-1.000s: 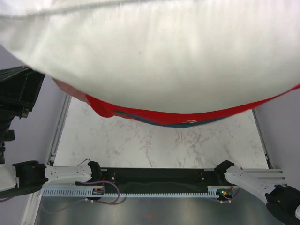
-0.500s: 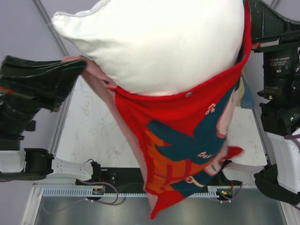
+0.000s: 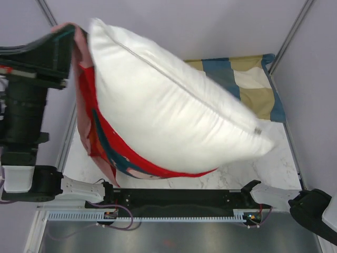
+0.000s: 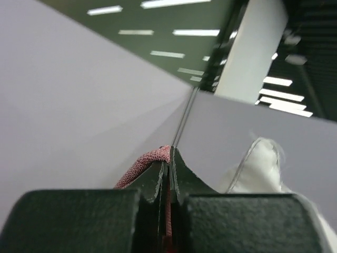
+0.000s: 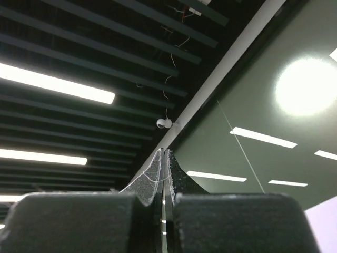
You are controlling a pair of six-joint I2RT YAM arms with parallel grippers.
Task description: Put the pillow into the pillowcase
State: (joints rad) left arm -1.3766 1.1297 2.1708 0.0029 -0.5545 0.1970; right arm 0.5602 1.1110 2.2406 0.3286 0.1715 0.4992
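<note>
Left fingers (image 4: 152,184) pinch pillowcase (image 3: 86,100); pillow (image 3: 168,110) partly hides checked cloth (image 3: 247,79).

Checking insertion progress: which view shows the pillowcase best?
Top external: the red pillowcase drapes along the lower-left side of the pillow, which is mostly uncovered. Left wrist shows only its pink edge pinched between the left fingers. Right wrist shows none of it.

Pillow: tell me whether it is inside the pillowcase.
Mostly out: the pillow is largely bare white, the pillowcase covering only its lower left edge.
</note>
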